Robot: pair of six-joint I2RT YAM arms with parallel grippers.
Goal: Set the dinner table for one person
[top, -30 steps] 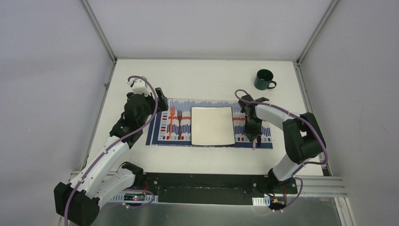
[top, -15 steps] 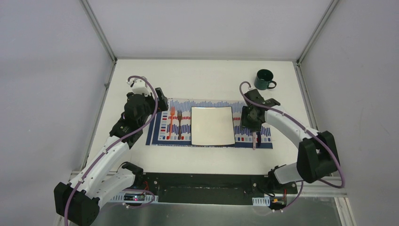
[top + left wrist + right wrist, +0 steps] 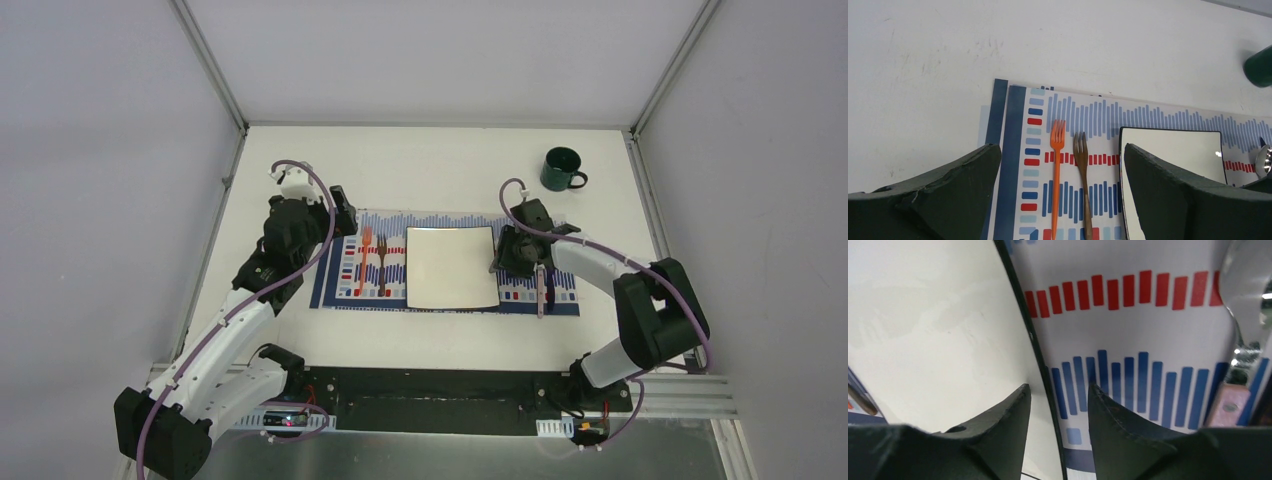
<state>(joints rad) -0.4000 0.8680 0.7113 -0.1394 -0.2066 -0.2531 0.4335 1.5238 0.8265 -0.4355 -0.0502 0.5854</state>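
White dinner table (image 3: pixel 440 160) beneath placemat (image 3: pixel 345 272), plate (image 3: pixel 450 268) and parted right gripper (image 3: pixel 1058 390)

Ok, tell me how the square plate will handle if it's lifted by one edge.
The plate looks flat and stiff, so it should probably come up in one piece rather than bend. Its glossy face reflects light, so a grip may slip on the thin rim. Held at one edge only, it would likely tilt down at the far side.

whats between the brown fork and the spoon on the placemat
The square white plate lies between the brown fork and the spoon, all on the striped placemat. The top external view shows it best.
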